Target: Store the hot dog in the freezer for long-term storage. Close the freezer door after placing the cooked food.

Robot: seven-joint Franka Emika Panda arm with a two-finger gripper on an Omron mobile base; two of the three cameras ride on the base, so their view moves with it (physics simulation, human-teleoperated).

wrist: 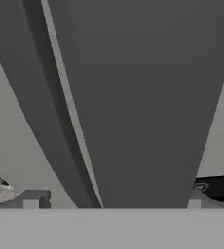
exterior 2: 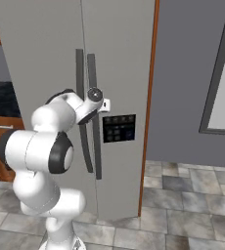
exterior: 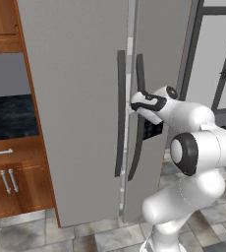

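The freezer (exterior: 75,98) is a tall light grey two-door unit. Its freezer door (exterior: 161,49) (exterior 2: 119,58) is the right panel, with a long dark handle (exterior: 140,74) (exterior 2: 91,68) along its left edge. A thin pale seam runs between the two doors. My gripper (exterior: 133,105) (exterior 2: 105,104) is pressed up to that handle at mid height. In the hand view the dark handle (wrist: 143,97) runs between the spread fingertips (wrist: 31,199) of my open gripper (wrist: 112,200). The hot dog is out of view.
The twin door's handle (exterior: 120,98) (exterior 2: 79,68) hangs right beside the one I straddle. Brown wooden cabinets (exterior: 16,182) and a dark counter (exterior: 7,118) stand to the left. A grey wall with a dark-framed window (exterior 2: 217,88) lies to the right, above a tiled floor (exterior 2: 183,205).
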